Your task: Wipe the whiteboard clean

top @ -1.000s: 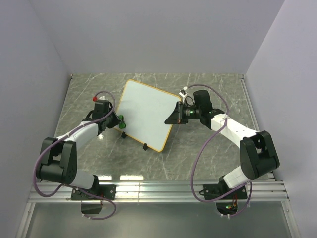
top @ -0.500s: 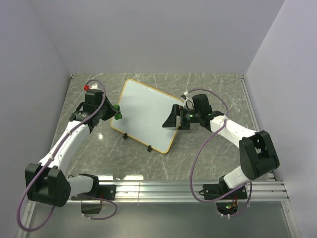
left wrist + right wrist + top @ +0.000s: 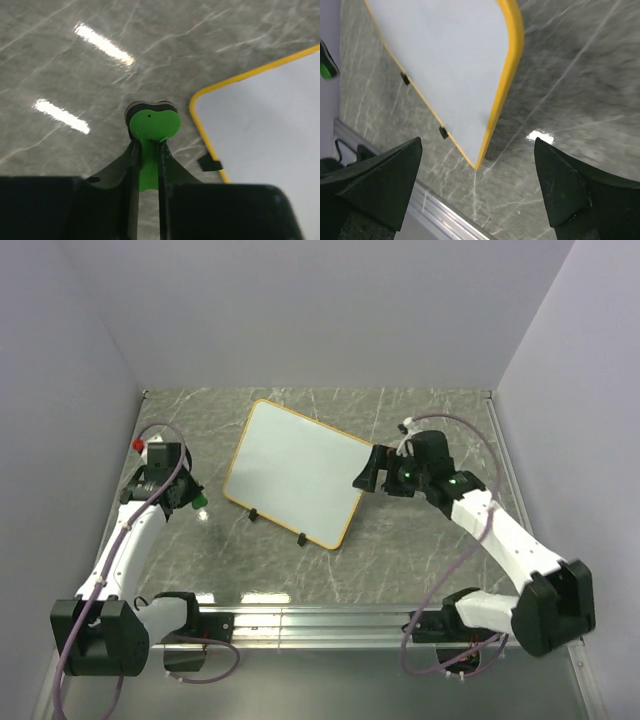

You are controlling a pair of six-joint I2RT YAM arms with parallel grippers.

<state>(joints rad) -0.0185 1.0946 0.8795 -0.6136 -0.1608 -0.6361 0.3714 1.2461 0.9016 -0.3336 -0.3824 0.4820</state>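
The whiteboard (image 3: 295, 472) lies flat on the marble table, white and blank inside its yellow frame, with two black clip feet (image 3: 254, 514) on its near edge. My left gripper (image 3: 190, 498) is left of the board and apart from it, shut on the stem of the small green eraser (image 3: 199, 501). In the left wrist view the eraser (image 3: 151, 124) sticks out between my fingers (image 3: 132, 162), low over the table, with the whiteboard's corner (image 3: 265, 115) to the right. My right gripper (image 3: 368, 472) stands open by the board's right edge; its fingers (image 3: 385, 180) hold nothing, and the whiteboard (image 3: 450, 65) lies beyond them.
Grey walls close in the table on the left, back and right. An aluminium rail (image 3: 320, 620) runs along the near edge by the arm bases. Purple cables loop over both arms.
My left arm drew back to the left, carrying the eraser off the board. My right gripper opened, let go of the board's right edge and moved right; the board settled flat.
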